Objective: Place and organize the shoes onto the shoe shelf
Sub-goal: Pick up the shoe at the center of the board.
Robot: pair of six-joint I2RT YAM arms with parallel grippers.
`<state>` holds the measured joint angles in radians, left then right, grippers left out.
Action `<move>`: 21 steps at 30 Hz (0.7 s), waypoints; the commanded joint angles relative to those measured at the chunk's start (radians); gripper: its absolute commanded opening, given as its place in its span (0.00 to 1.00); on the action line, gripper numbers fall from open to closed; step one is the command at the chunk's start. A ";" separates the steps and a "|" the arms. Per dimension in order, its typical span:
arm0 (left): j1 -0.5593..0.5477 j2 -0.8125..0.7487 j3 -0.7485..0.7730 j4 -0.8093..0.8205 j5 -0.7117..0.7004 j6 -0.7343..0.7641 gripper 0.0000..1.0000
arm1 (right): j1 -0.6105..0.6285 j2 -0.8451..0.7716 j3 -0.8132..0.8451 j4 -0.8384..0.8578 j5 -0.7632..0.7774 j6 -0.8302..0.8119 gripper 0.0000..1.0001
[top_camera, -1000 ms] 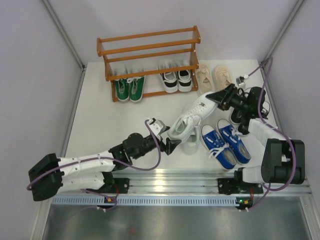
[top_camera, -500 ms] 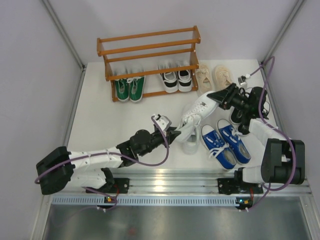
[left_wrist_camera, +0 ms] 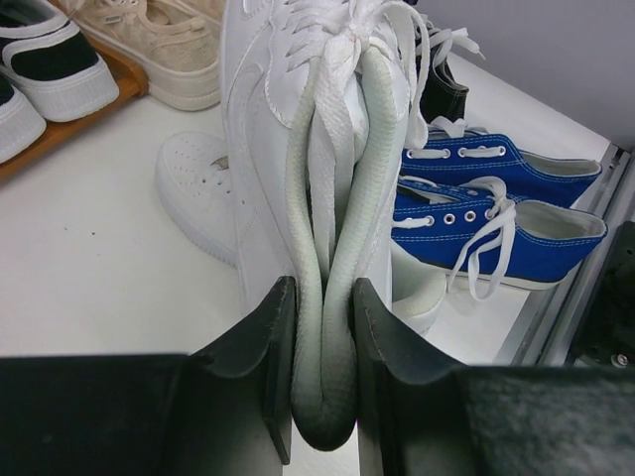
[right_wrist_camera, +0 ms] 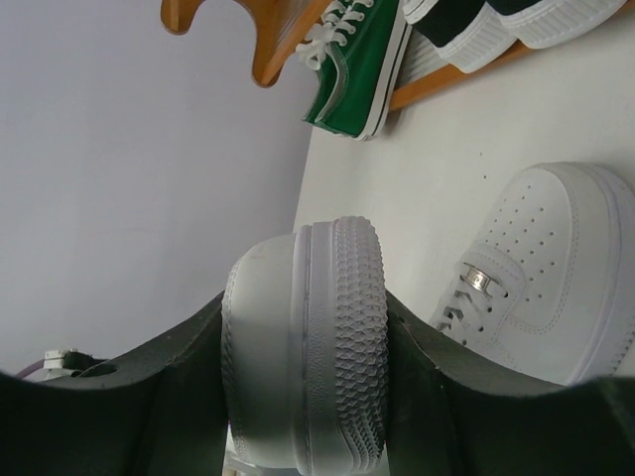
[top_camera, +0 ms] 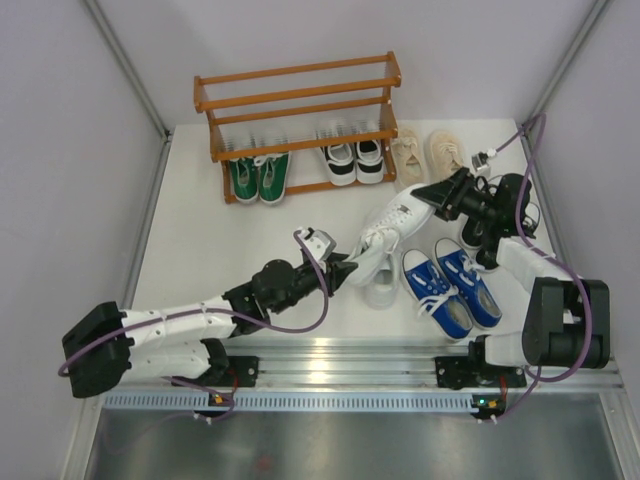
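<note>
White leather lace-up sneakers, two: lower sneaker (top_camera: 381, 290) on the white table (top_camera: 200, 230), raised sneaker (top_camera: 390, 228) aloft lengthwise diagonal, toe far-right, my left gripper (left_wrist_camera: 322, 327) pinching its heel collar, my right gripper (right_wrist_camera: 303, 327) clamping its toe.

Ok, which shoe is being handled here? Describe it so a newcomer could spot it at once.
From the wooden shoe shelf at the table's back, come forward and right towards the blue pair. There a plain white sneaker spans the left tool and right tool, one end in each. Unlike its mate beneath it, it is off the table.
</note>
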<state>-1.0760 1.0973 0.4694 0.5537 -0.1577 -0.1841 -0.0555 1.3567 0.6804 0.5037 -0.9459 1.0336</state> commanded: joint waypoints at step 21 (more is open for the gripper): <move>0.002 -0.031 -0.058 0.061 0.060 -0.041 0.86 | 0.009 -0.025 0.021 0.058 -0.037 0.043 0.00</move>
<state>-1.0748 1.0439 0.3985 0.5270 -0.0948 -0.2379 -0.0525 1.3571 0.6800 0.4873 -0.9516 1.0237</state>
